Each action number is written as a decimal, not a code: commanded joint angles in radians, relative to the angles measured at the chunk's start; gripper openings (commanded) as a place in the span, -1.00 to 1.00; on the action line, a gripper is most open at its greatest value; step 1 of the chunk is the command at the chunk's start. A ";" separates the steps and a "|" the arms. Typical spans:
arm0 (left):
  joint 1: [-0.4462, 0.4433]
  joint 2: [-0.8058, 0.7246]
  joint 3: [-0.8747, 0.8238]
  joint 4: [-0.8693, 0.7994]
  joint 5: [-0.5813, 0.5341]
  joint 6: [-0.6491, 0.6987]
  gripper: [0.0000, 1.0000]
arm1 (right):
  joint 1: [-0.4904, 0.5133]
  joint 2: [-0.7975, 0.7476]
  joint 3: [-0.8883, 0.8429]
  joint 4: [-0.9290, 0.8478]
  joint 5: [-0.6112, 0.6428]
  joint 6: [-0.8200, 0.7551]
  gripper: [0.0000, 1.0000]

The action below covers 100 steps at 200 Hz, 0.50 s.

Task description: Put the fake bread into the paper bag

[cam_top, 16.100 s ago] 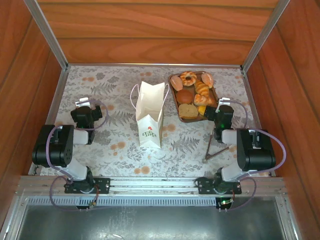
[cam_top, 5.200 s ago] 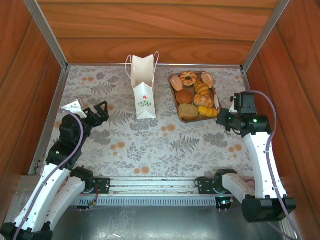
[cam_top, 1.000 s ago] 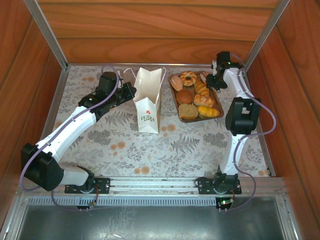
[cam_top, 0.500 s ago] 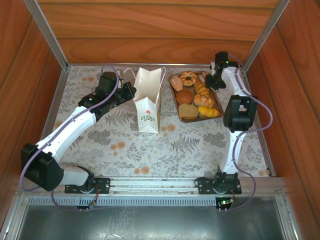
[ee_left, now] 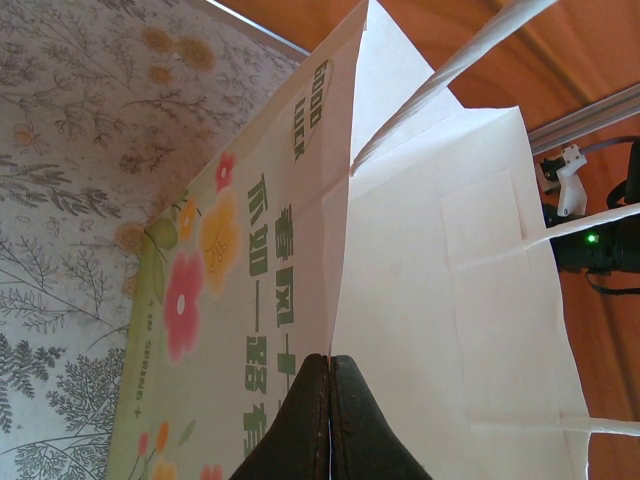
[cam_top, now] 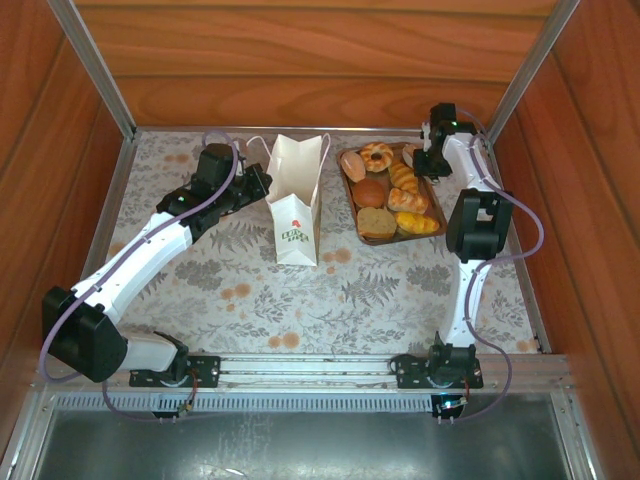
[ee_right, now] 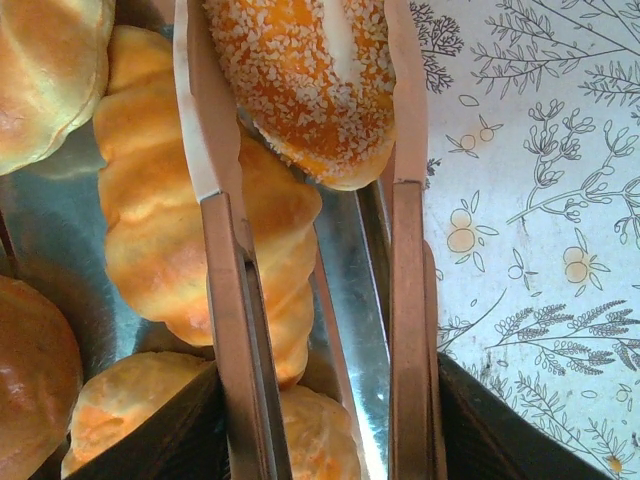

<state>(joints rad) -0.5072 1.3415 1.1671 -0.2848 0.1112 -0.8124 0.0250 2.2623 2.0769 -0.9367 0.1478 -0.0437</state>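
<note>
The white paper bag (cam_top: 295,205) stands upright at mid-table, mouth open. My left gripper (cam_top: 262,185) is shut on the bag's left rim; in the left wrist view the black fingertips (ee_left: 330,365) pinch the paper edge of the bag (ee_left: 430,300). The fake bread (cam_top: 390,190) lies on a brown tray (cam_top: 350,190). My right gripper (cam_top: 425,160) is at the tray's far right corner, closing on brown tongs (ee_right: 225,300). The tong arms straddle a crumb-coated bun (ee_right: 305,80), next to a twisted golden roll (ee_right: 170,230).
Wooden walls close in the floral table (cam_top: 380,290) at the back and sides, with metal posts at the far corners. The tray's shiny floor (ee_right: 345,260) and right rim lie under the tongs. Open tabletop lies in front of the bag.
The tongs have narrowed around the crumb-coated bun and my right wrist has shifted slightly over the tray's far corner. My left arm and the bag have not moved in the last second.
</note>
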 commanded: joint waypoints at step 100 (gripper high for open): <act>-0.011 -0.028 -0.007 -0.008 -0.017 -0.010 -1.00 | -0.008 -0.284 -0.148 0.097 0.010 0.024 -0.12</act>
<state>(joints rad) -0.5072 1.3403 1.1656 -0.2855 0.1078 -0.8127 0.0246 2.1044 1.9900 -0.9039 0.1783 -0.0422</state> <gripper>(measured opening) 0.061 0.444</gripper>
